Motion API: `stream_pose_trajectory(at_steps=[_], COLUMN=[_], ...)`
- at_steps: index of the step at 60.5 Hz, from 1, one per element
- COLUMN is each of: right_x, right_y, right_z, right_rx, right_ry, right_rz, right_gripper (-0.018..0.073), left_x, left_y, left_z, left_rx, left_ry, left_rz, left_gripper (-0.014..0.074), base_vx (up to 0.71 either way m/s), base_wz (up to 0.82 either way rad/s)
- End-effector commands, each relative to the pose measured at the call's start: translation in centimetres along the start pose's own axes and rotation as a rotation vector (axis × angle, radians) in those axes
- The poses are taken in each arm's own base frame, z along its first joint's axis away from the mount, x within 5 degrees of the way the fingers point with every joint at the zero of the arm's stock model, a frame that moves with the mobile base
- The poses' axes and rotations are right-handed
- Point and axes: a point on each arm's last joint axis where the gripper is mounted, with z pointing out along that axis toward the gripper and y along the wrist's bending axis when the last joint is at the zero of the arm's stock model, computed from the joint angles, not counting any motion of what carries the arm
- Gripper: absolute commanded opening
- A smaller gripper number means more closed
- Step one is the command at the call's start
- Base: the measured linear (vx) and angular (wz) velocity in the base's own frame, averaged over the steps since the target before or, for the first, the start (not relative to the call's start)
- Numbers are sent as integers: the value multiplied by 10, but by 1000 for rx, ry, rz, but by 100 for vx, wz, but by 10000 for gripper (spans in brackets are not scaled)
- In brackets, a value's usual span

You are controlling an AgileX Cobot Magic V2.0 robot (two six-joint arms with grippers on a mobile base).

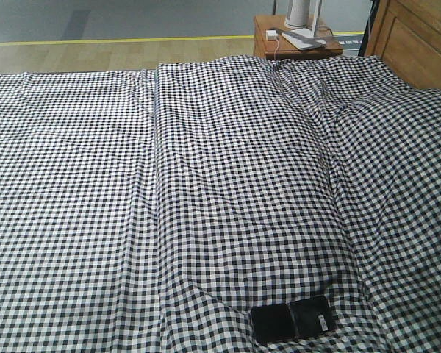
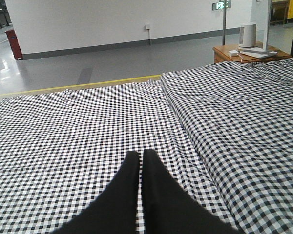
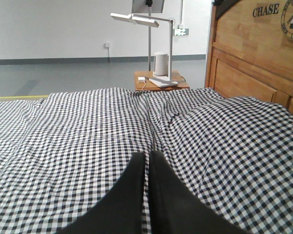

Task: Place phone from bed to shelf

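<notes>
The phone [image 1: 292, 320], a flat glossy black slab with a crease across its middle and a small white sticker, lies on the bed [image 1: 206, 184] near the front edge, right of centre. The bed has a black-and-white gingham cover [image 2: 88, 126] [image 3: 88, 126]. My left gripper [image 2: 140, 154] is shut with nothing in it, hovering over the cover. My right gripper [image 3: 148, 155] is shut too, its black fingers almost touching over the cover. Neither gripper appears in the front view, and the phone shows in neither wrist view. The shelf is out of view.
A brown wooden headboard [image 3: 254, 63] [image 1: 419, 37] rises at the right. Beyond the bed stands a reddish-brown bedside table [image 1: 294, 45] [image 3: 161, 81] [image 2: 244, 51] carrying a white lamp, a cylinder and small white items. Grey floor with a yellow line [image 1: 117, 40] lies beyond.
</notes>
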Motion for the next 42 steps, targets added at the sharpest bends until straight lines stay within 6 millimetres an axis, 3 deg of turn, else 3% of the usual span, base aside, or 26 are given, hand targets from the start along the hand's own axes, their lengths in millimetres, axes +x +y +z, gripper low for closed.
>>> stream_pose_trajectory(at_steps=[1, 18, 34, 42], right_x=[-9, -48, -125, -161], right_y=[-1, -4, -3, -3], right_z=[-1, -13, -33, -28], right_rx=[18, 51, 48, 30], right_ry=[-120, -507, -666, -585], right_rz=[-16, -16, -4, 32], right_gripper=[-3, -3, -3, -2], left_x=[-15, -15, -15, -15], left_y=[1, 1, 1, 1], left_z=[-3, -3, -3, -3], left_rx=[-5, -5, -5, -5], left_ry=[-107, -107, -107, -107], left_rz=[-9, -9, -9, -9], left_gripper=[1, 1, 1, 1], base_vx=[0, 0, 0, 0], base_wz=[0, 0, 0, 0])
